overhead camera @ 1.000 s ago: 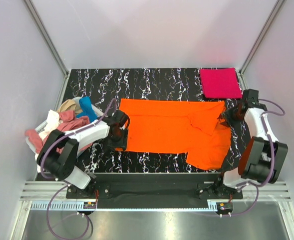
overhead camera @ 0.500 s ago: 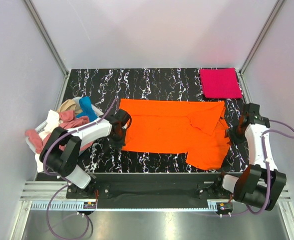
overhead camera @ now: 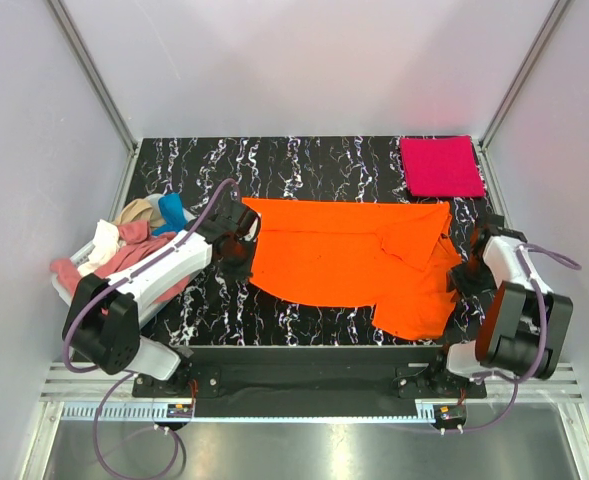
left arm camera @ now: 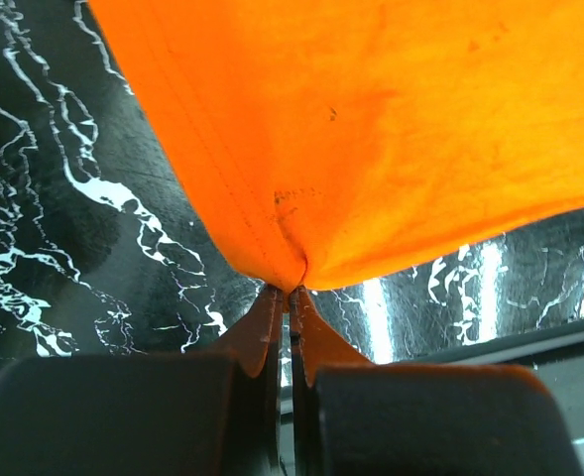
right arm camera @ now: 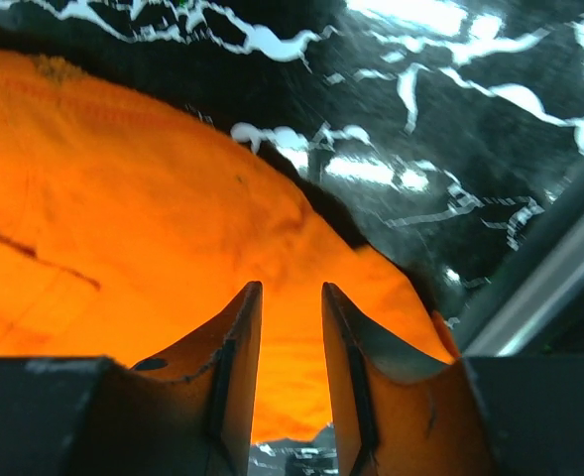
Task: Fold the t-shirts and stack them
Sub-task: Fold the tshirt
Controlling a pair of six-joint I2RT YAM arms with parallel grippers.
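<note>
A bright orange t-shirt [overhead camera: 339, 255] lies spread across the middle of the black marbled table. My left gripper [overhead camera: 245, 240] is shut on its left edge; in the left wrist view the fingertips [left arm camera: 292, 290] pinch a point of orange t-shirt [left arm camera: 371, 129] that hangs just above the table. My right gripper [overhead camera: 462, 276] hovers at the shirt's right side, open; the orange t-shirt [right arm camera: 123, 218] shows under its parted tips [right arm camera: 291, 290], with nothing between them. A folded crimson-pink t-shirt [overhead camera: 440, 166] rests at the far right corner.
A white basket [overhead camera: 78, 259] at the left edge holds a heap of shirts: white [overhead camera: 104, 238], tan [overhead camera: 134, 212], blue [overhead camera: 172, 212] and rose-red [overhead camera: 139, 247]. Metal frame posts and grey walls bound the table. A rail [right arm camera: 539, 288] runs close to the right gripper.
My left gripper closed on the orange shirt's left edge and drew it up and away, pulling in the near left corner. My right gripper moved nearer along the shirt's right side.
</note>
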